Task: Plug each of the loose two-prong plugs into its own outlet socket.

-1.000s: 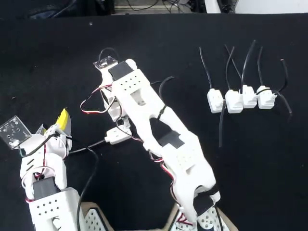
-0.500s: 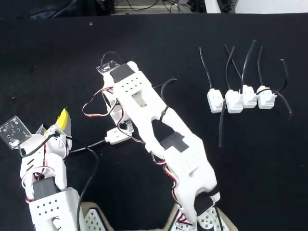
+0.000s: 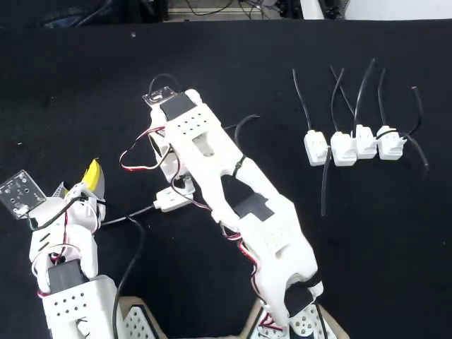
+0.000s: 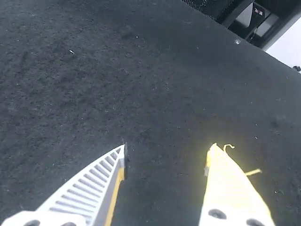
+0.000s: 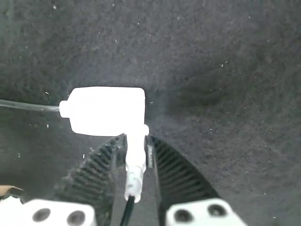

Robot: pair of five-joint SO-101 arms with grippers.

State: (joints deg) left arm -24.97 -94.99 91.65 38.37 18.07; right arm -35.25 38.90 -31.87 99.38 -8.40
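1. i'm seeing the right gripper [image 5: 135, 141] sitting low over the black tabletop [image 5: 225, 56], with its jaws clamping a small white plug [image 5: 135, 157] by its sides.
2. the plug's front end is touching the long side of a white outlet socket [image 5: 106, 110]. i cannot tell how far the prongs are seated (the plug's own body is covering the joint).
3. a thin cord [image 5: 28, 106] is running out of the socket's narrow end, and a dark cord [image 5: 127, 212] is trailing from the plug's rear between the jaws.
4. in the high view, the right arm [image 3: 233, 191] is spanning the middle of the tabletop. the same outlet socket [image 3: 173, 198] is lying just beside it, on the side toward the left arm.
5. the left gripper [image 4: 167, 150] is hovering over bare tabletop, its jaws standing apart and holding nothing. in the high view it is sitting near the tabletop's left edge [image 3: 90, 176].
6. well apart, toward the far right, four white pieces [image 3: 344, 150] with black cords are lying side by side in a row.
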